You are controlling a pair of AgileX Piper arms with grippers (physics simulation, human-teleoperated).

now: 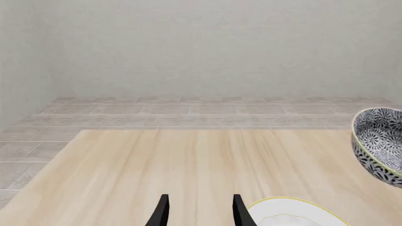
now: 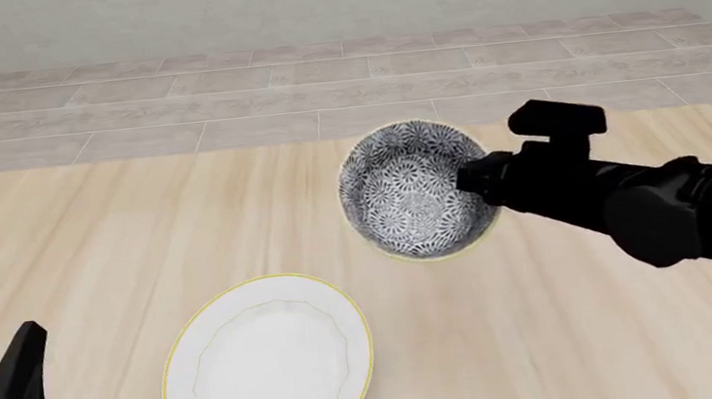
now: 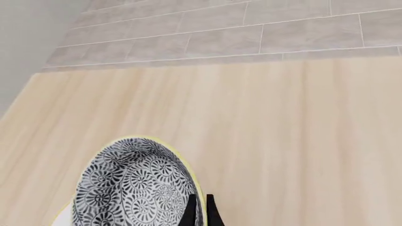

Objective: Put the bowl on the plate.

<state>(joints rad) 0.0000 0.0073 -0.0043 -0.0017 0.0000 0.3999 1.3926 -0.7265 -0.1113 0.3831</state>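
Note:
The floral dark blue-grey and white bowl (image 2: 410,189) hangs tilted above the table, its inside turned toward the front camera. My right gripper (image 2: 483,185) is shut on the bowl's right rim; the right wrist view shows the fingers (image 3: 199,211) pinching the rim of the bowl (image 3: 135,188). The white plate (image 2: 268,359) with its thin yellow rim lies flat on the table, nearer and to the left of the bowl. My left gripper (image 1: 198,209) stands open over bare table at the near left, beside the plate (image 1: 295,214). The bowl (image 1: 380,143) shows at the edge of the left wrist view.
The light wooden table (image 2: 112,243) stretches under both arms. Beyond its far edge lies a grey tiled floor (image 2: 319,85) and a plain wall.

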